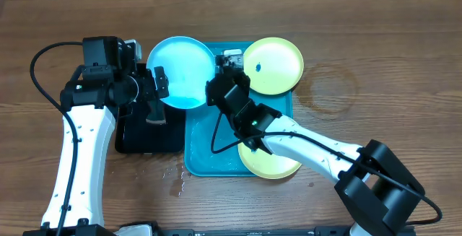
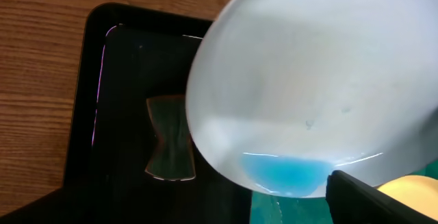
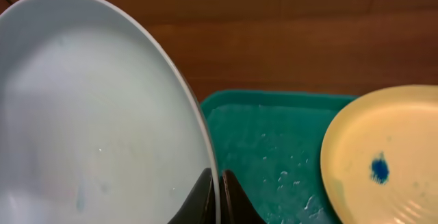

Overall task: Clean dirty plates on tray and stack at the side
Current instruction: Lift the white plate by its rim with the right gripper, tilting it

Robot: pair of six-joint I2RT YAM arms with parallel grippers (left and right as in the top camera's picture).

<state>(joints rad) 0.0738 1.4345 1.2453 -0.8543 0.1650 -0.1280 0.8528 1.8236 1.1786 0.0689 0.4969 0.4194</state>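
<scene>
Overhead: cyan plate (image 1: 180,70) held tilted at tray (image 1: 206,153) edge

The cyan plate is pinched by its rim in the right claw (image 1: 216,84) and held tilted over the tray's left edge, blue liquid pooled at its low side. The left claw (image 1: 159,79) is seen at the opposite rim; it is open and does not grip. Two yellow-green plates are laid over the tray's right corners: the far plate (image 1: 274,64), marked by a blue speck, and the near plate (image 1: 271,169), partly hidden under the right arm.

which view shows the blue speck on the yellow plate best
Right wrist: the speck is large and sharp on the yellow plate. Overhead shows it only as a tiny dot; left wrist shows no speck.
</scene>
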